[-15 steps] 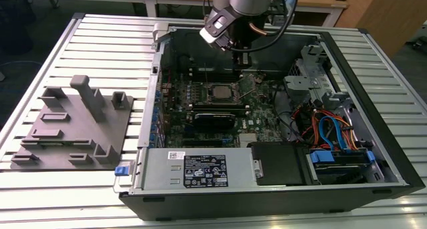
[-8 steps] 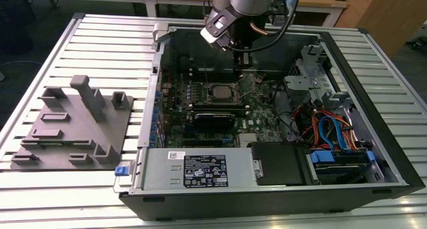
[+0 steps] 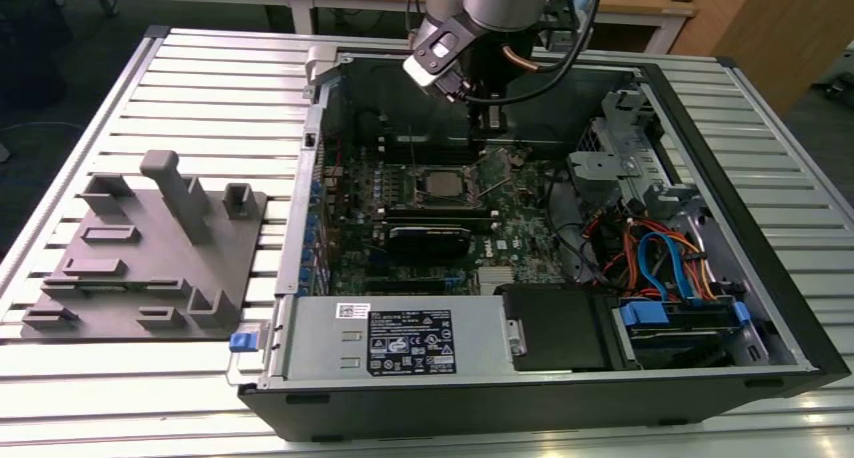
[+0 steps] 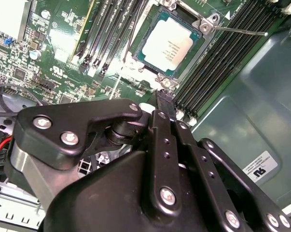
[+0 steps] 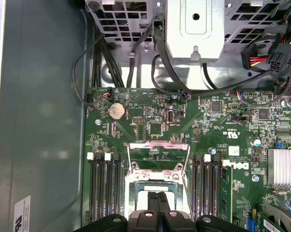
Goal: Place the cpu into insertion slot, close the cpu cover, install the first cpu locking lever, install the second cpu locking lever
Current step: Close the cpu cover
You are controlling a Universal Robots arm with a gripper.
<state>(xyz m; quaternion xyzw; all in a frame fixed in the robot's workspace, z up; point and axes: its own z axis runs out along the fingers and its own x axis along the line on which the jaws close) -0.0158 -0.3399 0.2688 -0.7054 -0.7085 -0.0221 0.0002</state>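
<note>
Computer case [image 3: 767, 308] lay open, green motherboard [image 5: 184, 128] inside. The gripper [image 5: 158, 200], fingers pressed together and holding nothing, hung close above the insertion slot [image 4: 146, 66], where the cpu [image 4: 170, 41] sat. The cpu cover [image 5: 159, 144] stood raised. A careless descent might have struck the chip, or snagged that thin frame and bent it.

I count one computer case [image 3: 534, 406], one green board [image 5: 150, 126], one chip [image 4: 172, 43], one socket [image 4: 139, 59], one cover frame [image 5: 158, 144], one coin battery [image 5: 117, 110], one grey tray [image 3: 147, 263] on one tabletop [image 3: 200, 68], and my two fingers [image 5: 155, 205].
</note>
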